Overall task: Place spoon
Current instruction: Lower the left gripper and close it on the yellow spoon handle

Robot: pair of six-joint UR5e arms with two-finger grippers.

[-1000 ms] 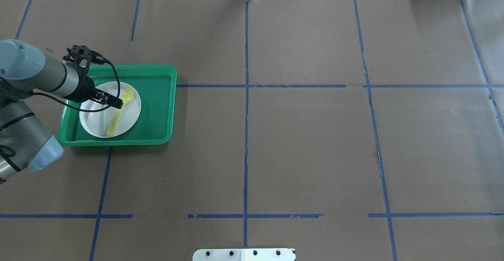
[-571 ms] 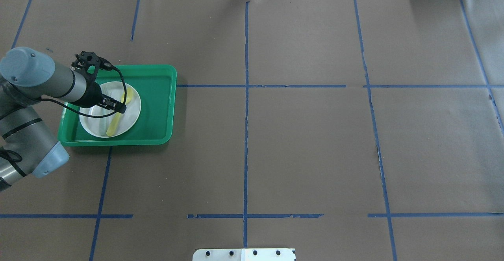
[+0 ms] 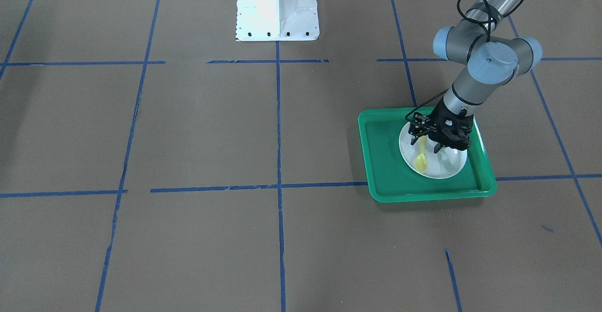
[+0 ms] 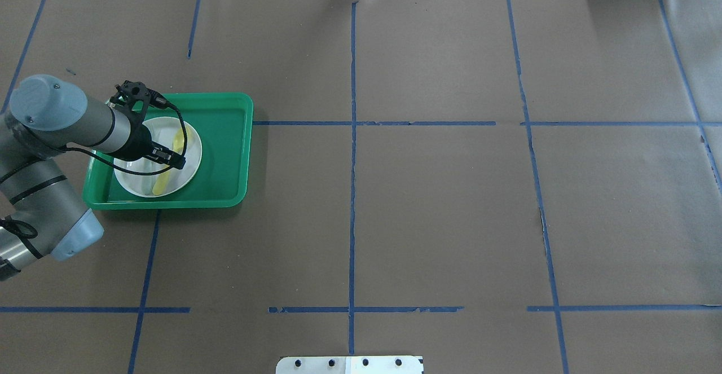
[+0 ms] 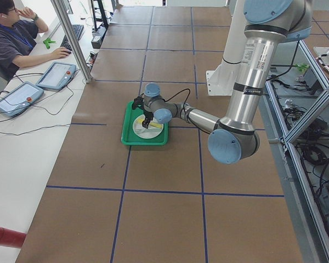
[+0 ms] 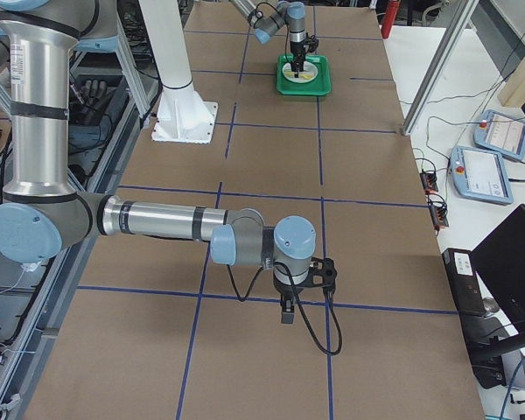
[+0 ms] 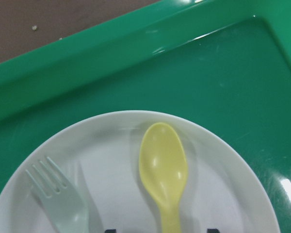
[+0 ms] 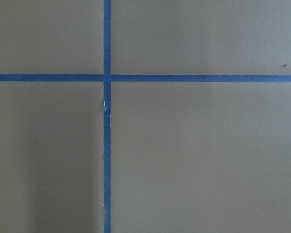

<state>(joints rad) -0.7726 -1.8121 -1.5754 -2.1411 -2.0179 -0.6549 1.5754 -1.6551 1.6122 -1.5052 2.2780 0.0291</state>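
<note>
The yellow spoon (image 7: 164,170) lies on a white plate (image 7: 111,160) inside a green tray (image 4: 225,148), with its bowl toward the far side. A pale grey-green fork (image 7: 63,204) lies beside it on the plate. My left gripper (image 4: 173,159) is open and low over the plate. Its fingertips (image 7: 213,230) stand apart on either side of the spoon's handle. The front view shows the spoon's bowl (image 3: 421,163) below that gripper (image 3: 427,145). My right gripper (image 6: 286,311) hangs over bare table far from the tray; I cannot tell whether it is open or shut.
The tray (image 3: 385,161) sits at the robot's left on brown paper marked with blue tape lines. The white robot base (image 3: 277,6) stands at the table's middle edge. An operator (image 5: 16,38) sits beside tablets past the far edge.
My left gripper has shifted along the spoon from its bowl toward the handle's middle and come lower. The spoon, fork and plate have not moved.
</note>
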